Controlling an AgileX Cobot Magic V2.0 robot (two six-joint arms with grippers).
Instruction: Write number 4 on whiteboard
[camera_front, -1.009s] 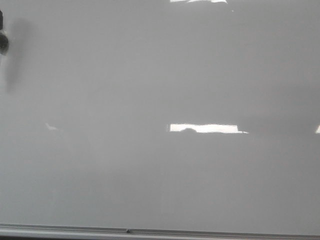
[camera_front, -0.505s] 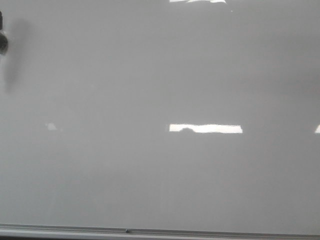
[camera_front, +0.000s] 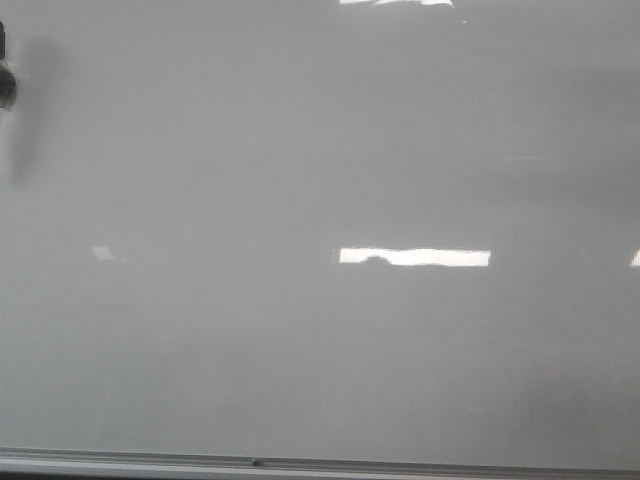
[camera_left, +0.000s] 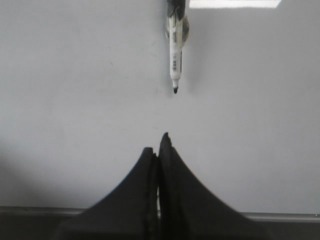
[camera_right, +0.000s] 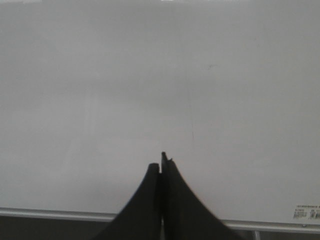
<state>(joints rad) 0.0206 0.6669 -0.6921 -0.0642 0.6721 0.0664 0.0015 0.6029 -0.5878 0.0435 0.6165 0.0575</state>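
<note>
The whiteboard (camera_front: 320, 150) fills the front view, glossy pale grey with glare streaks. The number 4 is out of view in every frame. In the left wrist view a white marker (camera_left: 175, 55) rests against the board, its uncapped black tip toward my left gripper (camera_left: 156, 145). That gripper is shut on nothing, a short way from the tip. My right gripper (camera_right: 160, 162) is also shut and empty, over bare whiteboard (camera_right: 100, 100). Neither gripper shows in the front view.
A dark object (camera_front: 5, 85) pokes in at the front view's left edge and casts a soft shadow on the board. The silver frame edge (camera_front: 400, 465) runs along the bottom. A small printed label (camera_right: 306, 212) sits near the frame. A faint thin line (camera_right: 192, 122) marks the board.
Only the right end of the central glare streak has shifted a little. The dark object at the left edge has stayed put.
</note>
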